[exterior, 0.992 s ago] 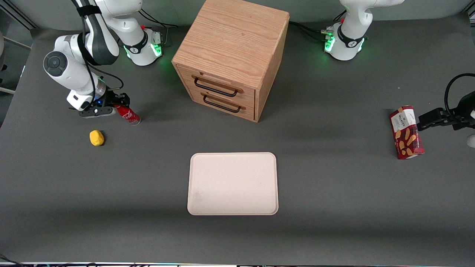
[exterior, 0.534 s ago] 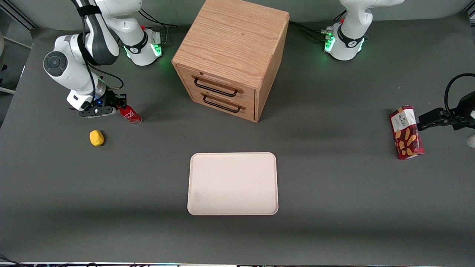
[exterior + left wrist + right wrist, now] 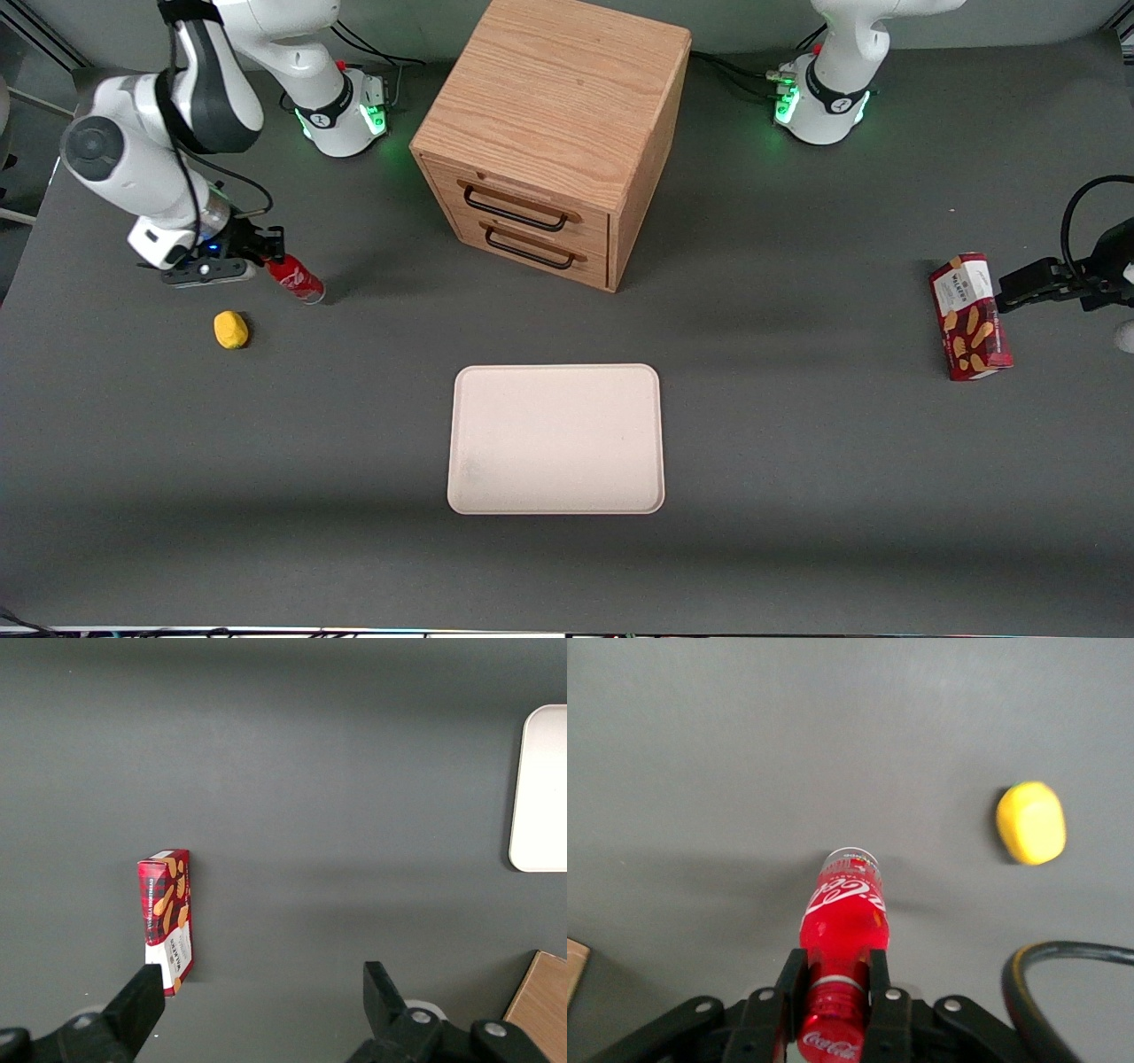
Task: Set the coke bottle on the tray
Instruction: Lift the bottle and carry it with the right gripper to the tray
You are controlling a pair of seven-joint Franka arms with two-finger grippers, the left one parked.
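Observation:
The coke bottle point(image 3: 295, 278) is a small slim red bottle with a white script logo and a clear base. My right gripper point(image 3: 268, 258) is shut on its neck just under the red cap and holds it upright above the table, at the working arm's end. In the right wrist view the bottle point(image 3: 842, 914) hangs between the black fingers point(image 3: 790, 985), its base pointing down at the table, with the gripper point(image 3: 833, 983) closed on it. The cream-pink tray point(image 3: 556, 439) lies flat near the front camera, in front of the wooden cabinet. Its edge also shows in the left wrist view point(image 3: 536, 788).
A wooden two-drawer cabinet point(image 3: 554, 133) stands farther from the camera than the tray. A yellow lump point(image 3: 231, 329) lies on the table near the bottle, also in the right wrist view point(image 3: 1030, 822). A red snack box point(image 3: 969, 316) lies at the parked arm's end.
My gripper has risen and shifted slightly toward the working arm's end of the table, carrying the bottle with it; the bottle's base is off the table.

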